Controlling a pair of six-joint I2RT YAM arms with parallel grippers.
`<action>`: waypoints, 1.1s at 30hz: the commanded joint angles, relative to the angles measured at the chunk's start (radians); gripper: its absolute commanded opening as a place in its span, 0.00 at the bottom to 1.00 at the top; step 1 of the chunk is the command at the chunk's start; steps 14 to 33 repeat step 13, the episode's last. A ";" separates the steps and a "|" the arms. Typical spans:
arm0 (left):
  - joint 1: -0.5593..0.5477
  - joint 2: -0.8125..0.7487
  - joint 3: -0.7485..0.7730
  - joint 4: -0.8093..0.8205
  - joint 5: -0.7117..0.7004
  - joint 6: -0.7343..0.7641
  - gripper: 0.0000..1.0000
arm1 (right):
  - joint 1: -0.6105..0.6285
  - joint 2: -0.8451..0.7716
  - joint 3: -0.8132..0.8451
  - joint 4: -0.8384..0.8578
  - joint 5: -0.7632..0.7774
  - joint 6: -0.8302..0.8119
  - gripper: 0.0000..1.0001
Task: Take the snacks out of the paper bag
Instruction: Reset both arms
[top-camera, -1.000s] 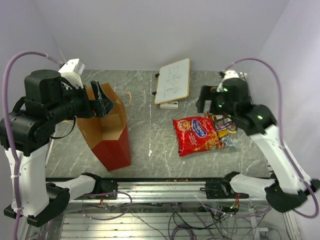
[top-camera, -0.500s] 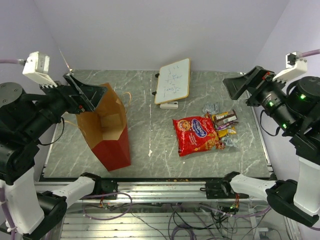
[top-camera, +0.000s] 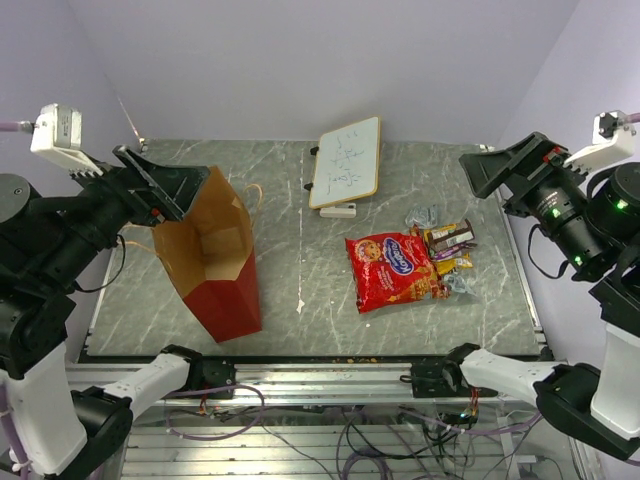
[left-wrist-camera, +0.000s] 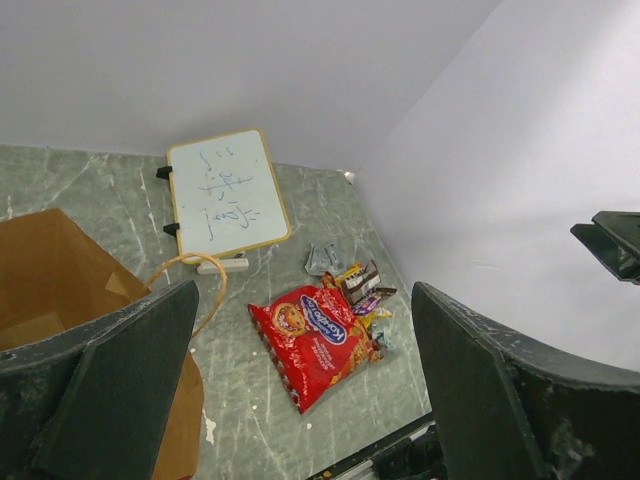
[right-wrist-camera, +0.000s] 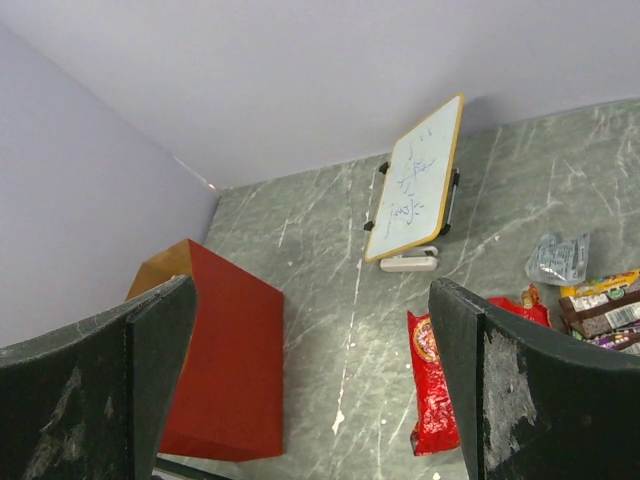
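Your left gripper (left-wrist-camera: 305, 290) is spread wide with nothing between its flat, scuffed black fingers, raised near the top rim of the tall kraft paper bag (top-camera: 215, 255). The bag stands upright at the left of the grey veined stone table (top-camera: 300, 230), its mouth open, its lower half red, with a twisted loop handle at the rim. Your right gripper (right-wrist-camera: 310, 283) is equally wide, high over the right side. The crinkly red cookie packet (top-camera: 392, 268) lies flat right of centre, with small glossy candy bars (top-camera: 450, 245) heaped against its right edge. A wood-framed whiteboard (top-camera: 347, 160) lies behind.
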 joint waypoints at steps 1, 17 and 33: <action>-0.008 -0.001 -0.016 0.019 0.008 -0.006 0.98 | -0.002 0.020 0.012 -0.001 0.020 0.023 1.00; -0.008 -0.007 -0.035 0.001 0.010 0.000 0.98 | -0.001 0.061 0.032 -0.028 0.112 0.023 1.00; -0.008 -0.007 -0.035 0.001 0.010 0.000 0.98 | -0.001 0.061 0.032 -0.028 0.112 0.023 1.00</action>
